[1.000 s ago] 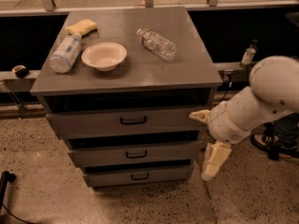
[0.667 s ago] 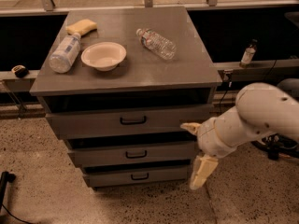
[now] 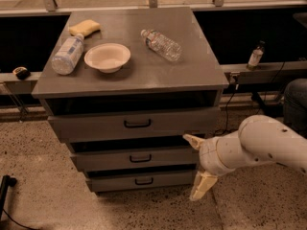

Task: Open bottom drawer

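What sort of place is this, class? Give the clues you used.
Probably a robotics lab or test area: a robot's open gripper hangs beside a grey drawer cabinet, low by the bottom drawer, over a speckled hard floor, with a metal rail behind.

Drawers: 3 – top drawer (image 3: 96,126), mid drawer (image 3: 105,160), bottom drawer (image 3: 112,182). On table (image 3: 144,75): plastic bottles x2 (left bottle (image 3: 67,55), right bottle (image 3: 162,45)), bowl (image 3: 107,57) x1, yellow sponge (image 3: 84,27) x1. Small bottle (image 3: 255,56) x1 on ledge (image 3: 273,67), far right. Gripper (image 3: 191,167) x1, w/ 2 fingers (image 3: 202,185) spread apart, just right of mid & bottom drawer fronts.
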Motion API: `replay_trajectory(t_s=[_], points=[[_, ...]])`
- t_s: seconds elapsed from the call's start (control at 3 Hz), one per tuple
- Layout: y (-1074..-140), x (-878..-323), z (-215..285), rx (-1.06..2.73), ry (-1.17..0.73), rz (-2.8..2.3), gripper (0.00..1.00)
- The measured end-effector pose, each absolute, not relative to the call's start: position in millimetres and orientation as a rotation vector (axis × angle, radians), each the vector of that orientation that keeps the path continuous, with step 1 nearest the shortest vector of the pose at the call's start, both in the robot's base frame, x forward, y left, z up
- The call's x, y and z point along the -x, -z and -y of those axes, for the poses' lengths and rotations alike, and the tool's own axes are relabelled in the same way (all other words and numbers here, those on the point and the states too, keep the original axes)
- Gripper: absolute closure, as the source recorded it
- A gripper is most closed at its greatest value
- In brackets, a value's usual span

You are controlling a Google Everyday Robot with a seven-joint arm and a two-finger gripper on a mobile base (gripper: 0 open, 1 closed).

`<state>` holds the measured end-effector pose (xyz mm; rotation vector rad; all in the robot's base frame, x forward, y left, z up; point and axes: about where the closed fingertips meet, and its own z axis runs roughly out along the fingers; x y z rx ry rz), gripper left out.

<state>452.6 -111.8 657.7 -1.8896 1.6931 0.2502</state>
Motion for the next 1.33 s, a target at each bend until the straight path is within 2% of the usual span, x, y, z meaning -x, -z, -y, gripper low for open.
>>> replay_trajectory(t_s=[0.67, 1.33], points=[[-565.3, -459.4, 92.4, 1.909, -0.385, -1.668, 0.0], [-476.5, -450.3, 94.7, 1.978, -0.426, -1.449, 0.0]])
